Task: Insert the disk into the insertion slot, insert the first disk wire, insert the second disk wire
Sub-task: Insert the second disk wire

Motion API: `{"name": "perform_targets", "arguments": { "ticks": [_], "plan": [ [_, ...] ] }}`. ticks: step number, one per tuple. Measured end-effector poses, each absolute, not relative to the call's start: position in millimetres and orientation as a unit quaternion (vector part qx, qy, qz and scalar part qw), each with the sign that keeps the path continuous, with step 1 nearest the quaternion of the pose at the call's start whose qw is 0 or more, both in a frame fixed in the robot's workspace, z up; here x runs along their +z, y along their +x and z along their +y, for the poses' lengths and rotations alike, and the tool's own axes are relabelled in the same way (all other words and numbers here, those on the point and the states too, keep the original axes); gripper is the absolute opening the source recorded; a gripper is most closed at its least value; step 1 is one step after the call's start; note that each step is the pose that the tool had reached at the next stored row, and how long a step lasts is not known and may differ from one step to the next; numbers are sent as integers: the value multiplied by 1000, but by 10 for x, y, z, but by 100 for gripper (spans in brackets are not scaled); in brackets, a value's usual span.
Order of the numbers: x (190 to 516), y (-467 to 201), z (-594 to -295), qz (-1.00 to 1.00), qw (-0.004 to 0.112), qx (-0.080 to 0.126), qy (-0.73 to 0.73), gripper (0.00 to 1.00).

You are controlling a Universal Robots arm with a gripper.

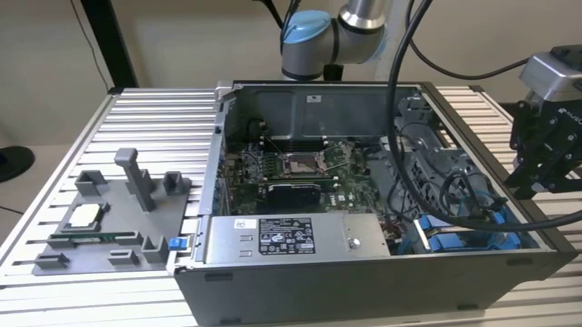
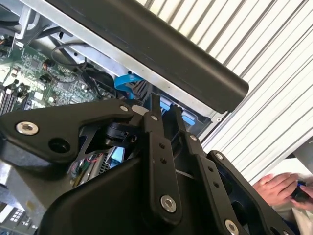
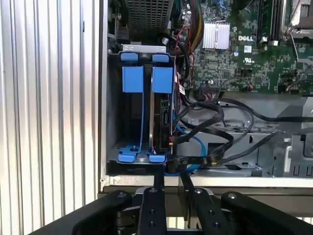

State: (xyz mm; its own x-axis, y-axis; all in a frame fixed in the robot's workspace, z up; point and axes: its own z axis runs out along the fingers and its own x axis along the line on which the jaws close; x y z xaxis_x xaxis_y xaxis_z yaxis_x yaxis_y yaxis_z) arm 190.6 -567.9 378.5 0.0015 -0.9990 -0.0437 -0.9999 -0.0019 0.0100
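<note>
In the first wrist view the disk stands edge-on in the insertion slot, in the bay nearer the motherboard, under a blue tab. The neighbouring bay holds no drive. Black wires and a blue wire loop beside the disk's edge; I cannot tell whether any is plugged in. My gripper hovers over the case rim beside the slot, its fingers a narrow gap apart with nothing between them. In the exterior view my gripper hangs above the case's right wall, with the blue slot below it.
The open computer case lies on a slatted metal table. A grey power-supply box sits beside the slot. Thick black arm cables cross the case. A grey parts tray lies on the exterior view's left. A person's hand rests nearby.
</note>
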Motion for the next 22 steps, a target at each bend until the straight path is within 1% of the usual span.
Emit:
{"name": "perform_targets", "arguments": {
  "ticks": [6,16,20,22],
  "plan": [
    [3785,1908,-5679,706,-17,48,-706,100],
    [3763,2040,-5679,706,-19,50,-706,100],
    [3731,2119,-5682,705,-27,58,-706,100],
    [3707,2131,-5683,705,-29,60,-706,100]
  ]
}}
